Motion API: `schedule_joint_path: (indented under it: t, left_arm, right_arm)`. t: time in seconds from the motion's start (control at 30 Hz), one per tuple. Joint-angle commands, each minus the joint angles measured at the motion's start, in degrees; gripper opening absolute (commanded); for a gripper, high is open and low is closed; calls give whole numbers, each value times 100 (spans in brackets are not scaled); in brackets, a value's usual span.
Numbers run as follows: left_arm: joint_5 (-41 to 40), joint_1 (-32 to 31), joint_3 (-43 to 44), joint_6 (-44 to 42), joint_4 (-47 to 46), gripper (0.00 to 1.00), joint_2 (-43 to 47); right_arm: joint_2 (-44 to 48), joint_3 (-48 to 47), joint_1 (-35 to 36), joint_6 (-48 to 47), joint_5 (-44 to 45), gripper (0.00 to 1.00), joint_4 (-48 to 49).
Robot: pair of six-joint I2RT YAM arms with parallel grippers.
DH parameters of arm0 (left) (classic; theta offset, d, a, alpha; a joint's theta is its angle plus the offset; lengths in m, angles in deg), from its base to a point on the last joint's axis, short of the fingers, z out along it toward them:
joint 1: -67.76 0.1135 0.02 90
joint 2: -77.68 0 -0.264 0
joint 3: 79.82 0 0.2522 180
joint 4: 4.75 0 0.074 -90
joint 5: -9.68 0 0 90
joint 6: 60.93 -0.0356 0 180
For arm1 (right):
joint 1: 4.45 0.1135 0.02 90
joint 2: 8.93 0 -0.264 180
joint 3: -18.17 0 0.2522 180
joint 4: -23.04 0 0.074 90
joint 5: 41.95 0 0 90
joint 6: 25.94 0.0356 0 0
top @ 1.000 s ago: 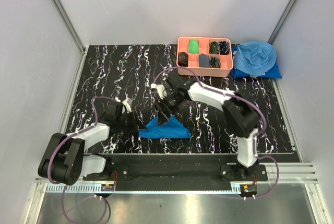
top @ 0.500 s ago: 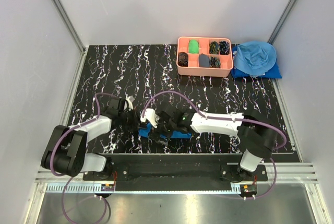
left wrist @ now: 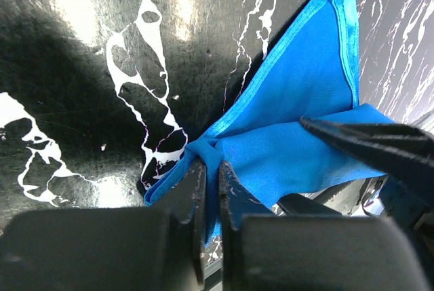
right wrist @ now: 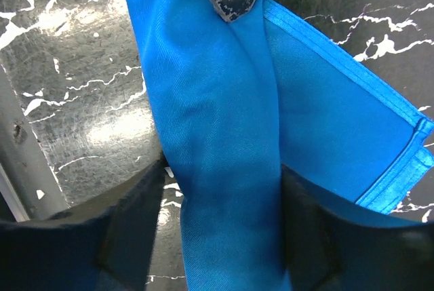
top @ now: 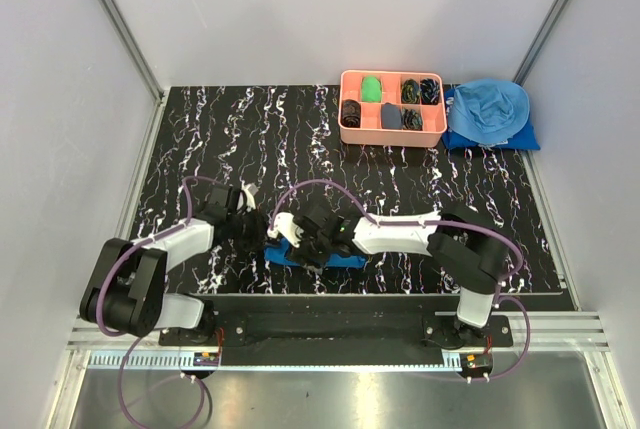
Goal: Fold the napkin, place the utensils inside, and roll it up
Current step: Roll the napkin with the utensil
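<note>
The royal-blue napkin [top: 335, 257] lies folded and bunched near the table's front edge. My left gripper [top: 264, 240] is at its left corner. In the left wrist view that gripper [left wrist: 210, 172] is shut on a pinched corner of the napkin [left wrist: 305, 108]. My right gripper [top: 297, 240] reaches in low from the right, close to the left one. In the right wrist view it [right wrist: 220, 220] stands open astride a thick fold of the napkin [right wrist: 224, 142]. Its right finger touches the cloth and a sliver of table shows beside the left finger. The utensils are out of view.
A pink compartment tray [top: 392, 136] holding small dark and green items stands at the back. A sky-blue heap of cloth [top: 487, 109] lies to its right. The black rail at the table's front edge [top: 330, 301] runs just below the napkin.
My right arm came down over the napkin, and its jaws narrowed around the fold. The left gripper stayed in place. The napkin went from a flat triangle to a bunch.
</note>
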Motion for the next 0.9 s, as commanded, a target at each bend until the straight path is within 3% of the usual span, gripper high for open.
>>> schedule_joint_path:
  t: [0.0, 0.03, 0.07, 0.13, 0.17, 0.3, 0.63, 0.87]
  left_arm:
    - [32, -5, 274, -205, 79, 19, 39]
    - [6, -5, 310, -231, 114, 26, 101]
    - [-108, -5, 354, -249, 140, 40, 162]
    - [-284, -5, 486, -293, 298, 52, 390]
    - [-511, -5, 512, -319, 351, 63, 487]
    - [-943, 4, 451, -355, 509, 73, 1040]
    - [-1023, 4, -383, 14, 9, 76, 1999]
    - [-917, 4, -788, 58, -483, 70, 2140]
  right_arm:
    - [-396, -123, -52, 196, -39, 58, -199]
    - [-458, -167, -78, 240, -161, 50, -252]
    - [-537, -176, -113, 293, -275, 48, -296]
    - [-581, -185, -323, 451, -739, 44, -376]
    - [-616, -202, -394, 504, -890, 42, -402]
    - [-713, -308, -798, 706, -1951, 39, -586]
    - [-1556, -879, -1659, 1058, -4274, 36, -850]
    - [-2198, -1230, -1985, 1260, -5618, 36, -1035]
